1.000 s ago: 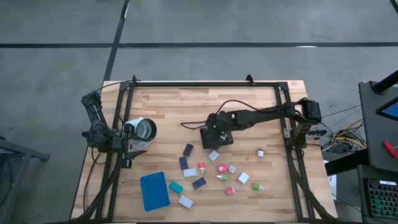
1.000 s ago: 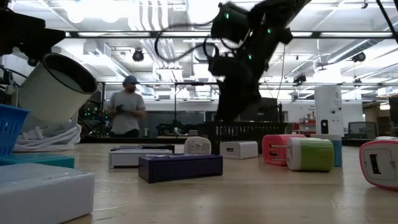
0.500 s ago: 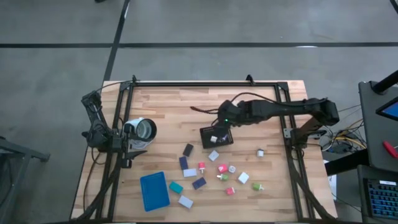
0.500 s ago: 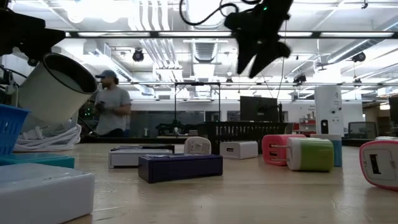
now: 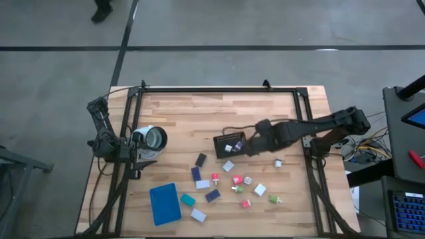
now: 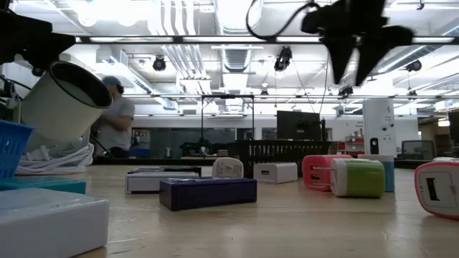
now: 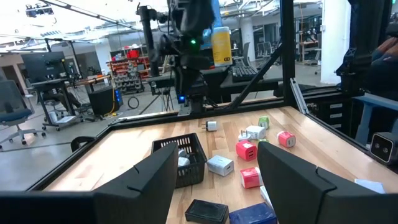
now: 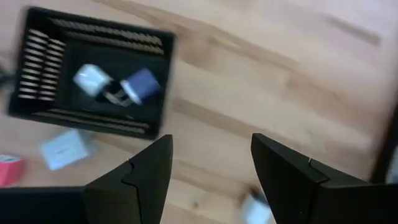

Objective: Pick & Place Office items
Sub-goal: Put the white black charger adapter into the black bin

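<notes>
Your right gripper (image 5: 254,143), jaws spread and empty, hovers right of the basket (image 5: 230,144); the office items (image 5: 237,180) lie toward lower centre frame.

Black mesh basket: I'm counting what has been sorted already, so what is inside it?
In the right wrist view the black mesh basket holds a white piece and a blue piece, touching. Anything tucked under them is hidden.
</notes>
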`<state>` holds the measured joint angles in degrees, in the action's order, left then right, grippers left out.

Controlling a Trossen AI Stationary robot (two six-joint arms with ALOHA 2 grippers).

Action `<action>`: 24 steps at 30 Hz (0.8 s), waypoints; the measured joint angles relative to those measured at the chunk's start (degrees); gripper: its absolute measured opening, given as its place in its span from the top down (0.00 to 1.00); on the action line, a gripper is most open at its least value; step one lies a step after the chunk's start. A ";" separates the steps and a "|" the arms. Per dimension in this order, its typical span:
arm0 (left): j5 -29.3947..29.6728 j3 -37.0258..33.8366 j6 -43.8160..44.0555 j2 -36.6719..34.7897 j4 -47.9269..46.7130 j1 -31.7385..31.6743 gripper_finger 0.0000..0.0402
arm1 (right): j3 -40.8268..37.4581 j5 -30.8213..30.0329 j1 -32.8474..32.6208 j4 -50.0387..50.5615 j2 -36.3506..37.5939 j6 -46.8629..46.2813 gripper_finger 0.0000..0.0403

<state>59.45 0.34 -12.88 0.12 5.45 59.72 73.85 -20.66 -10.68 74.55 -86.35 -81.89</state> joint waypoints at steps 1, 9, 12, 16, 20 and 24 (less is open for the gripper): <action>0.00 0.00 0.00 0.00 0.00 0.00 0.44 | -0.39 -0.18 -1.22 1.12 0.00 -2.96 0.47; 0.01 0.00 0.00 0.00 0.00 0.00 0.44 | -4.11 -0.42 -9.18 5.32 0.04 -21.15 0.47; 0.01 -0.01 -0.01 0.00 0.00 -0.01 0.44 | -5.98 -0.35 -11.57 6.64 0.04 -26.65 0.47; 0.01 -0.01 0.00 0.00 0.00 0.00 0.44 | -9.58 2.20 -14.62 6.20 0.04 -32.20 0.47; 0.00 -0.01 -0.01 0.00 -0.02 0.00 0.44 | -13.85 4.46 -17.29 3.40 0.02 -37.29 0.47; 0.00 0.00 0.00 0.00 -0.01 -0.01 0.44 | -17.31 4.47 -18.82 -0.07 0.03 -39.15 0.47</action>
<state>59.45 0.33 -12.88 0.12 5.43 59.71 56.54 -16.19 -29.49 74.48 -86.31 -121.04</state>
